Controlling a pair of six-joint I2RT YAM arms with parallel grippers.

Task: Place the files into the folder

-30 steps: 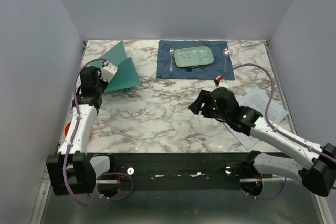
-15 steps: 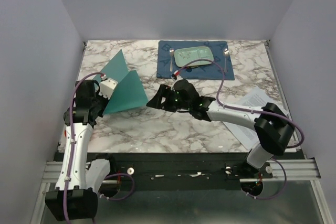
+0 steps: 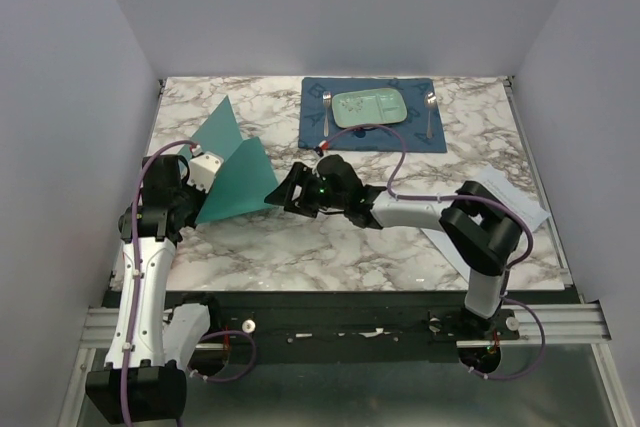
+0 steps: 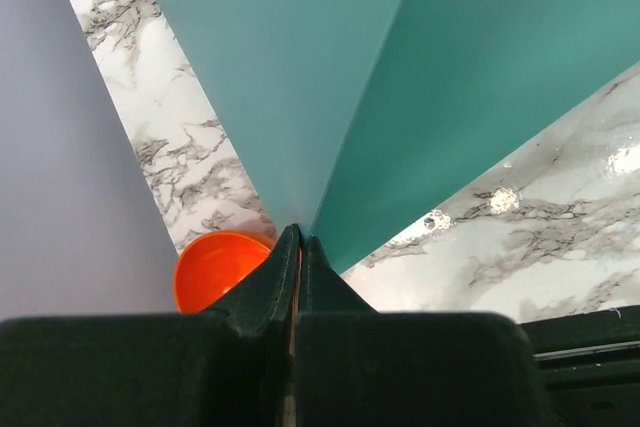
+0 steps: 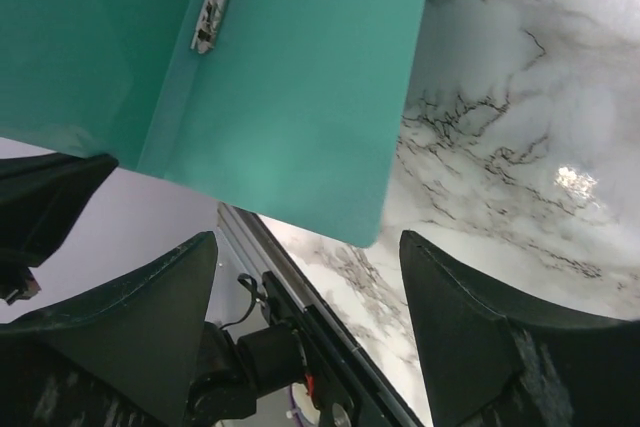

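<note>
1. The left tool (image 4: 298, 247) is fully closed on the folder (image 3: 235, 172), which is gripped at the near end of its centre crease. The folder is held raised with its two leaves spread in a V, and the crease runs straight away from this tool.
2. An orange round object (image 4: 215, 267) is seen just left of that tool, beside the side wall. Room there is judged tight.
3. The right tool (image 3: 284, 191) is spread wide and nothing is held. The free corner of the nearer leaf lies just ahead of it, and contact cannot be told.
4. The files (image 3: 510, 199) lie flat well behind the right tool, partly hidden by its own arm. The right arm is the nearer to them.
5. Bare marble tabletop (image 3: 300, 247) lies between files and folder.
</note>
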